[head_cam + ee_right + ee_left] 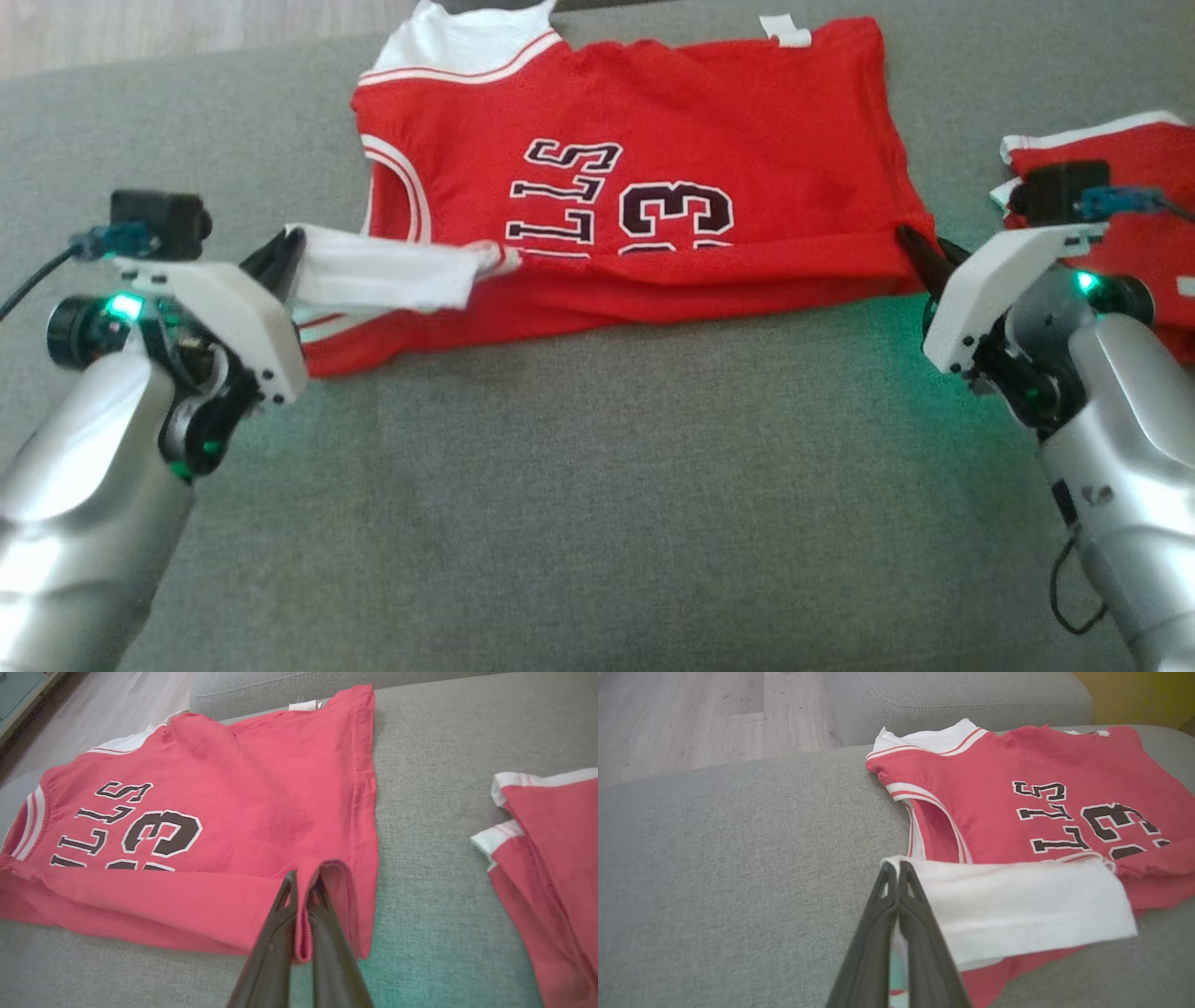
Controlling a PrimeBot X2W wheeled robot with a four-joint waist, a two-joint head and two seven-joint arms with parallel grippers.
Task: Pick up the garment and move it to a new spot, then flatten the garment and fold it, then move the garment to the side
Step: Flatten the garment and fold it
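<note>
Red basketball jersey w/ white trim point(709, 112) lies mid grey fabric sofa cushion point(597, 485). L claw point(285, 254) clamps its white shoulder panel point(383, 275); R claw point(920, 250) clamps its red hem corner point(336, 872). Prob. fold step: next you release both corners.

Left gripper point(283, 259): fingers pressed together on a jersey point(653, 121) corner. Right gripper point(920, 254): fingers pinched on its hem. Left forearm point(84, 495) and right forearm point(1130, 448) slant inward, wrists angled toward each other.
</note>
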